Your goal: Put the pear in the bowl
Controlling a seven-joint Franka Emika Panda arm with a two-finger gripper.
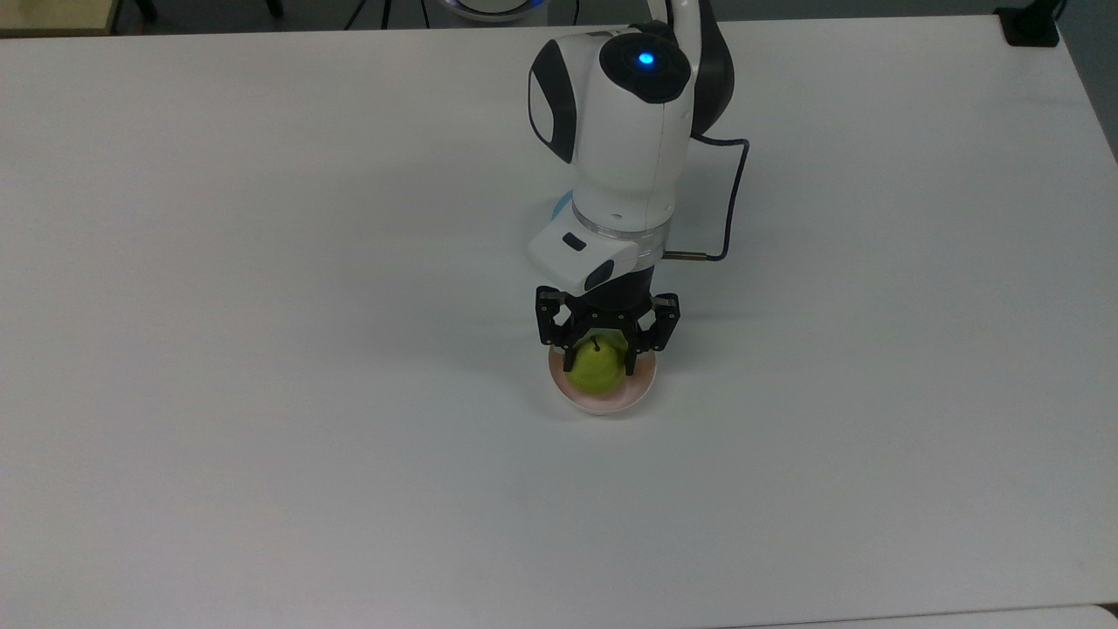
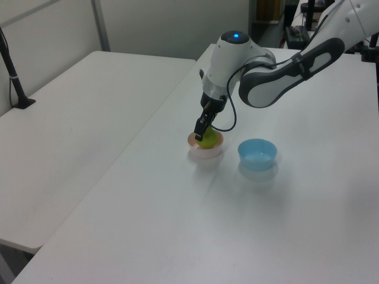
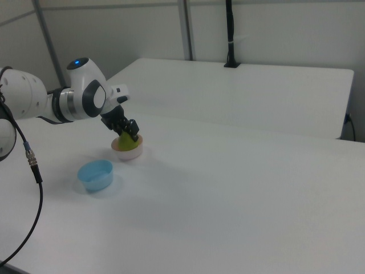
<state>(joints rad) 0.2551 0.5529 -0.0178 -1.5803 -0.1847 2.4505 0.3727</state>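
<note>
Gripper (image 1: 599, 356) clamped on pear (image 1: 598, 370), which sits low inside pink bowl (image 1: 611, 404); only release and retreat left, I'd say.

We see even, diffuse overhead light, the white bench (image 1: 262, 349) bright with mild glare; shadows stay soft and faint, and the top view looks slightly hazy.

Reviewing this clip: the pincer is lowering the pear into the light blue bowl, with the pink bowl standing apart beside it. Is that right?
Not quite: the bowls are swapped. The pincer holds the pear down in the pink bowl, and the light blue bowl stands apart beside it. The left view shows both bowls clearly, the pear sitting within the pink rim.
</note>
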